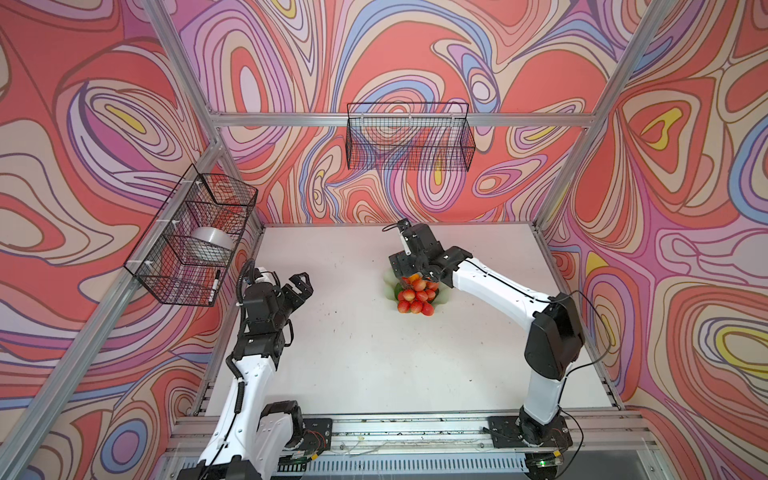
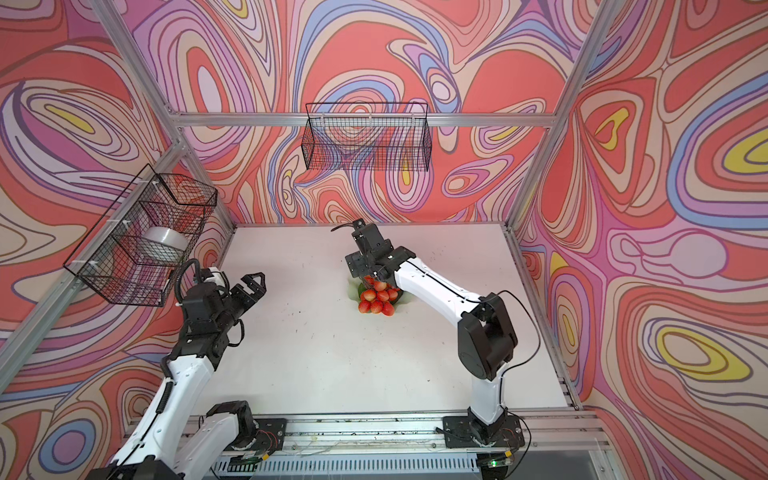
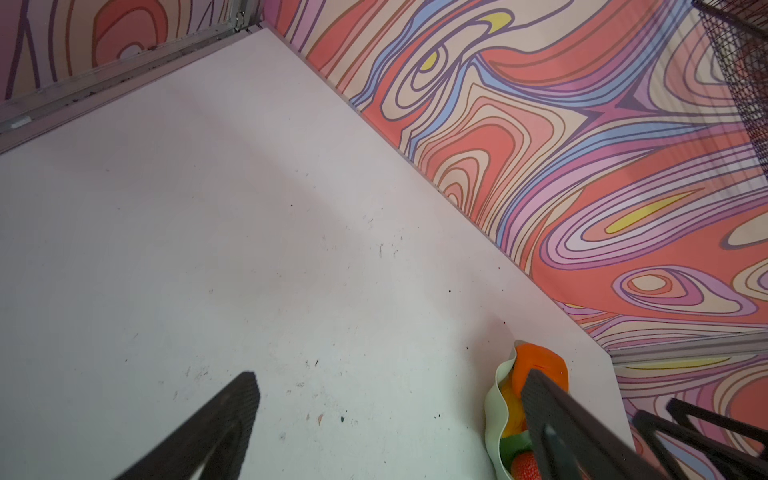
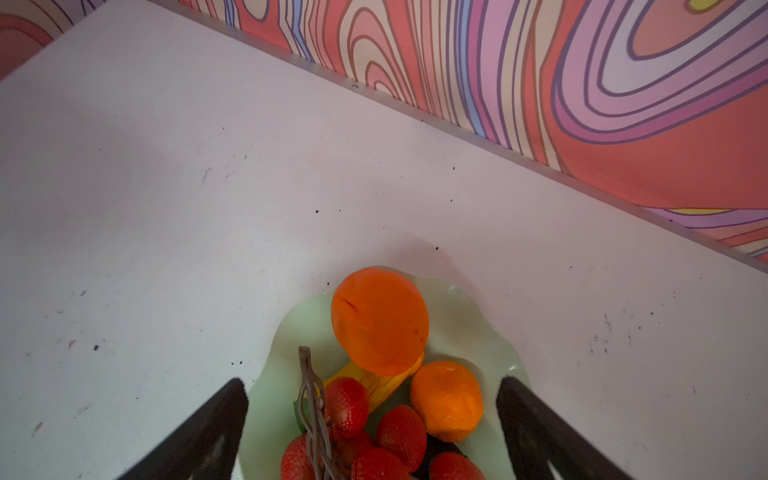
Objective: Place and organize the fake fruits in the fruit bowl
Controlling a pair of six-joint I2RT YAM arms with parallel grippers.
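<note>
While the right arm leans in over the middle-back of the scuffed white tabletop (image 1: 353,353), its right gripper (image 4: 372,386) hangs just above the fruit bowl (image 4: 469,299), that wide, shallow, pale mint-green glossy dish with the wavy rim. The jaws are spread wide, one black finger (image 4: 199,432) on each side of the dish, and nothing is pinched between them.

Everything fruity I can spot is sitting in the dish. The bunch of bumpy red fruits (image 4: 401,432) on its twisty brown stem (image 4: 309,399) is piled on the side nearest the arms' bases, and in both top views it spills over the rim there (image 1: 415,307). Behind it sits the big lumpy orange fruit (image 4: 380,320), resting on the yellow-orange ribbed oblong fruit (image 4: 370,380), with the small round orange (image 4: 446,399) touching both (pretty snug pile, honestly).

The left gripper (image 1: 302,284) is well apart from all that, held up over the left side of the table with its jaws wide too and nothing in them. From its wrist view the dish only peeks in behind one finger.

On the swirly pink walls hang a black wire basket (image 1: 409,137) at the back and another black wire basket (image 1: 191,237) on the left with a pale roll (image 1: 212,245) in it.
</note>
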